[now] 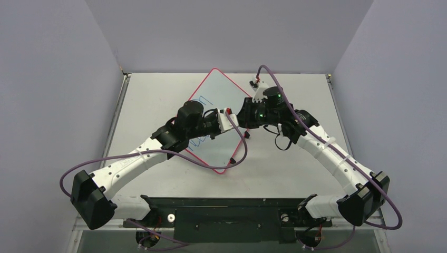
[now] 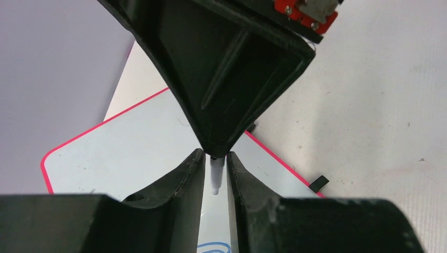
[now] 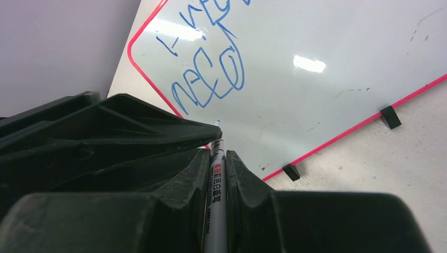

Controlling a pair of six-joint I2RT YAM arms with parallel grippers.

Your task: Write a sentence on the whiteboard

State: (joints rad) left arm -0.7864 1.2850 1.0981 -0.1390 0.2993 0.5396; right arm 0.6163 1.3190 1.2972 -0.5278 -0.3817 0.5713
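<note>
The whiteboard [image 1: 219,87] lies turned like a diamond on the table, with a red rim. The sentence [image 1: 203,100] is in blue strokes on its left part and reads clearest in the right wrist view [image 3: 211,79]. My right gripper [image 1: 244,113] is shut on a grey marker [image 3: 216,179] and holds it over the board's near right edge. My left gripper [image 1: 232,120] meets it tip to tip. The marker's white end [image 2: 214,174] sits between the left gripper's [image 2: 215,154] nearly closed jaws. The right gripper's black body [image 2: 226,95] fills the top of the left wrist view.
Two small black clips [image 3: 390,117] [image 3: 290,172] sit on the board's red edge. The grey table [image 1: 295,158] lies to the right. Grey walls close in the back and both sides. Purple cables loop from both arms over the table.
</note>
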